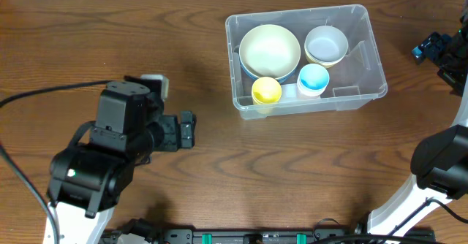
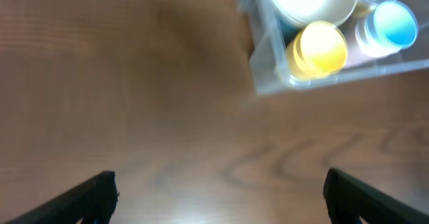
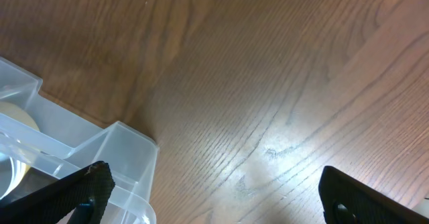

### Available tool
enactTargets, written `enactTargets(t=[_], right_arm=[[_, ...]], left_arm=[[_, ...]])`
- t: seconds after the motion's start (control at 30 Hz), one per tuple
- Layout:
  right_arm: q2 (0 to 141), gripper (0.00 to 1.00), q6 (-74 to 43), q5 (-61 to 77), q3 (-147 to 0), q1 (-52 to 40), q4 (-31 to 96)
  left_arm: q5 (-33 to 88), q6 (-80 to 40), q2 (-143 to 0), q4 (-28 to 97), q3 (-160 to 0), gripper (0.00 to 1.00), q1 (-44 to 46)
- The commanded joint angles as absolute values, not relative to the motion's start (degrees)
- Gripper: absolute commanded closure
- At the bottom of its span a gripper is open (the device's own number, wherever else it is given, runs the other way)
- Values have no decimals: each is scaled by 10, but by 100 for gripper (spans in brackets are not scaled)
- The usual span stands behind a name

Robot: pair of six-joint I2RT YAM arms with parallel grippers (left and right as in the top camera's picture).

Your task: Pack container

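While your left claw (image 2: 218, 190) and right claw (image 3: 214, 190) are gaping empty, the clear rounded container (image 1: 360, 65) is holding a cream bowl (image 1: 270, 49), white bowl (image 1: 325, 44), yellow cup (image 1: 266, 90) and blue cup (image 1: 313, 78).

Ahead-right of your left jaws the bin (image 2: 265, 58) is showing blurred and running off-frame; by the right jaws, only its corner is showing.

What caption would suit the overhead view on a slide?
Overhead: a clear container on a wooden table holds a large bowl, a small bowl, a yellow cup and a blue cup.
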State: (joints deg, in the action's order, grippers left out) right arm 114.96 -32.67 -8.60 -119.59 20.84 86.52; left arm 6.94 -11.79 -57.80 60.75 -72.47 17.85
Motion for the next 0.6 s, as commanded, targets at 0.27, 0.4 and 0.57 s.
enactTargets(t=[0.27,0.4,0.57], right_arm=[[1147,1,-334,-90,-1195,210,866],[1147,1,-334,-90,-1195,210,866],[1147,1,-334,-90,-1195,210,866]], left_arm=[[99,4,-497,314,-485,2,158],[99,4,-417,198,-361,2,128],[99,4,-304,64,-224,2,109]])
